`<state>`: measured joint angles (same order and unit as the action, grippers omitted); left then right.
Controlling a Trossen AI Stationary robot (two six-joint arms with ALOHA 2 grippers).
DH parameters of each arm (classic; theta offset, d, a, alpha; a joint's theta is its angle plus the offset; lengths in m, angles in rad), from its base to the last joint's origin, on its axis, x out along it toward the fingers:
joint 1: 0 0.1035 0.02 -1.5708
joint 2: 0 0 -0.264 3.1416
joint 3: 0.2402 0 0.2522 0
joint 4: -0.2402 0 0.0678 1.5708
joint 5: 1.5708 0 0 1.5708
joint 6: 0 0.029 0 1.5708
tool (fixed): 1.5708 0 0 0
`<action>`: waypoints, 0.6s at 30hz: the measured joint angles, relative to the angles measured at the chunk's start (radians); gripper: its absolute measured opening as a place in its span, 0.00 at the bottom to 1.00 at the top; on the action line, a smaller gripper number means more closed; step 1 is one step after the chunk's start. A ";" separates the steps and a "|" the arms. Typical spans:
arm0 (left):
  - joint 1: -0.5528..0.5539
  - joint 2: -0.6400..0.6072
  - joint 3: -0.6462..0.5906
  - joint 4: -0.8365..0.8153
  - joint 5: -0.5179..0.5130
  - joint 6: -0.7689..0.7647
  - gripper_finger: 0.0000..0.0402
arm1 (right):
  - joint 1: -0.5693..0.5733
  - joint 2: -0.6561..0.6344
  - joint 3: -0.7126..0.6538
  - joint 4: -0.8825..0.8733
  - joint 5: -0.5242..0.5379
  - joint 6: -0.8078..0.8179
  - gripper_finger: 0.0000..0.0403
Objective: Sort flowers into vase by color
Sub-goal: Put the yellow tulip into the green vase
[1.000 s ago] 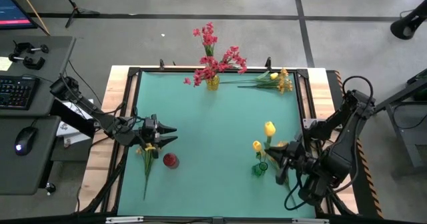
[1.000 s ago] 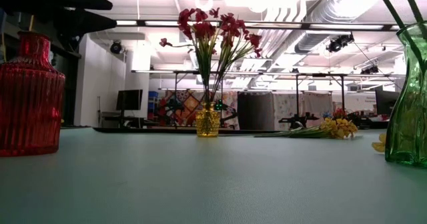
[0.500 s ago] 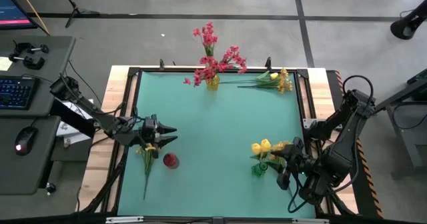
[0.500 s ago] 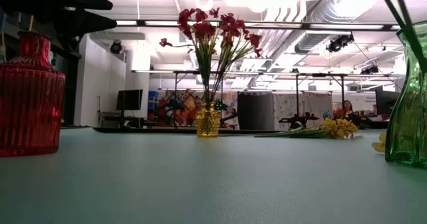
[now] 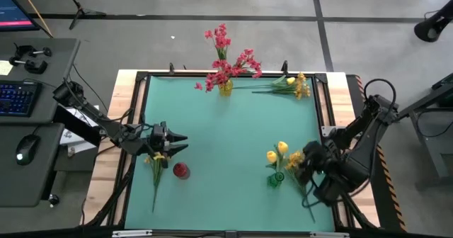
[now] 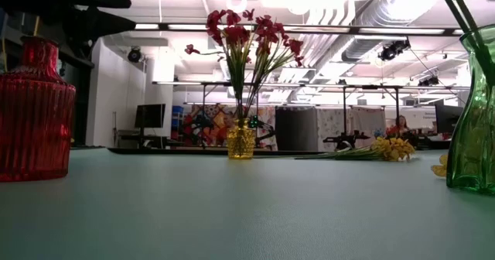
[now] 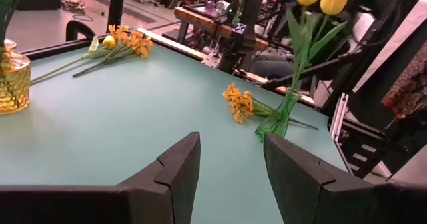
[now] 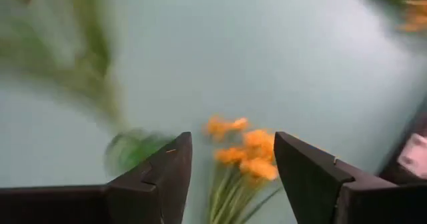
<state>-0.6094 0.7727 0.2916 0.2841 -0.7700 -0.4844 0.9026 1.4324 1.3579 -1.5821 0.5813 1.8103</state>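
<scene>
Two yellow tulips (image 5: 277,151) stand in the green vase (image 5: 274,179) at the near right. An orange-yellow spray (image 8: 243,151) lies on the table beside that vase. My right gripper (image 8: 230,144) hangs open above the spray, tipped downward, touching nothing. Red-pink flowers (image 5: 228,61) stand in the yellow vase (image 5: 225,88) at the far edge. My left gripper (image 7: 230,144) waits open at the table's left, above a yellow-blossomed flower (image 5: 156,168) lying flat. The red vase (image 5: 181,171) stands beside that flower with nothing in it.
More orange-yellow and yellow flowers (image 5: 291,85) lie flat at the far right corner. A raised dark frame (image 5: 141,110) borders the green mat. The middle of the mat (image 5: 226,139) is bare. A desk with keyboard and mouse (image 5: 21,103) stands off the left side.
My right gripper has opened and let go of a yellow tulip, then tipped downward over the orange spray. The tulip's head has swung down beside the other tulip; both now stand in the green vase.
</scene>
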 joint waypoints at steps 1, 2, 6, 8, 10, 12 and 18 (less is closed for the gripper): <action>0.000 0.000 0.000 0.002 -0.001 0.006 0.38 | -0.020 -0.004 -0.010 0.008 0.014 0.015 0.49; 0.000 0.000 0.000 0.003 -0.001 0.006 0.38 | -0.040 -0.013 -0.026 0.022 0.032 0.004 0.48; 0.000 0.000 0.000 0.003 -0.001 0.007 0.38 | -0.160 -0.021 -0.092 0.010 0.054 0.006 0.45; 0.000 0.000 0.000 0.002 -0.001 0.007 0.38 | -0.227 -0.020 -0.135 0.012 0.029 -0.021 0.44; 0.000 0.000 0.000 0.001 -0.001 0.007 0.38 | -0.293 -0.021 -0.173 0.009 0.009 -0.063 0.43; 0.000 0.000 0.000 0.001 -0.001 0.007 0.38 | -0.348 -0.021 -0.201 0.011 0.000 -0.100 0.42; 0.000 0.000 0.000 -0.001 0.000 0.010 0.38 | -0.446 -0.021 -0.200 0.015 -0.036 -0.266 0.42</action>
<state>-0.6090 0.7727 0.2916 0.2827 -0.7699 -0.4740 0.4570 1.4117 1.1575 -1.5675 0.5454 1.5442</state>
